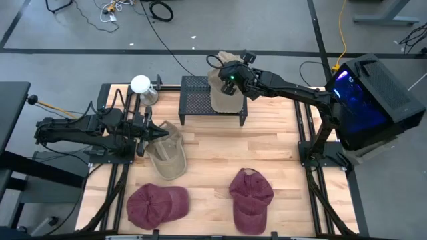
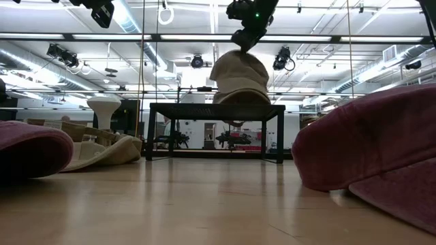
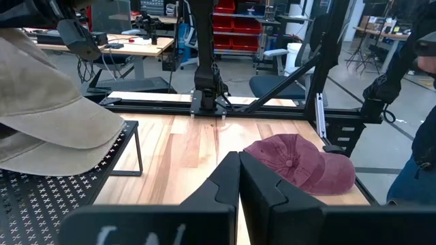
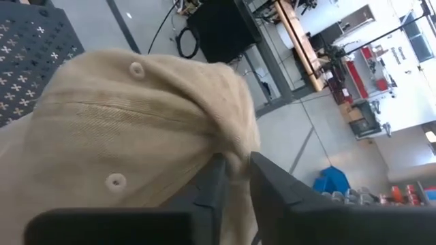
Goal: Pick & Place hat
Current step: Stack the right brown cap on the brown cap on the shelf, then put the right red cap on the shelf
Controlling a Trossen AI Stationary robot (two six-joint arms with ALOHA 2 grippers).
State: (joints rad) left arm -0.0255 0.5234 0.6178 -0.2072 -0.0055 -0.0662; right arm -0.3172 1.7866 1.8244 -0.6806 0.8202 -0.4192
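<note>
High view: the right gripper (image 1: 229, 75) sits over two tan hats stacked on the black rack (image 1: 193, 100), seemingly to set the upper one down there. The left gripper (image 1: 151, 131), shut and empty, waits beside a third tan hat (image 1: 168, 155).

Right wrist view: its fingers (image 4: 212, 175) pinch the crown's fabric, slightly parted.

No writing is readable.

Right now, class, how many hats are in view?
5: two beige hats stacked on the black rack, a beige hat by the left gripper, two maroon hats along the near edge.
</note>
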